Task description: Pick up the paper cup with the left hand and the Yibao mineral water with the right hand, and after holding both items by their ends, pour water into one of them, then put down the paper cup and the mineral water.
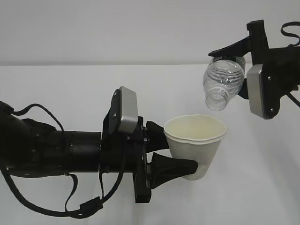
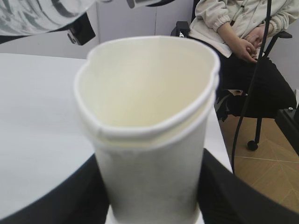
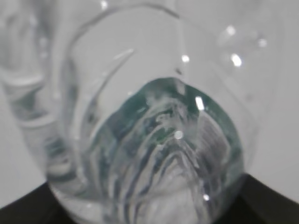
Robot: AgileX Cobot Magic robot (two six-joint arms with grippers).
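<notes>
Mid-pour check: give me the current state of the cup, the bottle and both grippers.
paper cup: upright, held off the table, rim squeezed out of round, no water visible inside.
Yibao mineral water: uncapped, tipped mouth-down above the cup, no stream visible.
left hand: clamped on the cup.
right hand: gripping the bottle.

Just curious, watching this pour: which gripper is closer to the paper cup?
The left gripper: its fingers clasp the paper cup. The right gripper is above and to the right, apart from the cup, tilting the water bottle toward it.
</notes>
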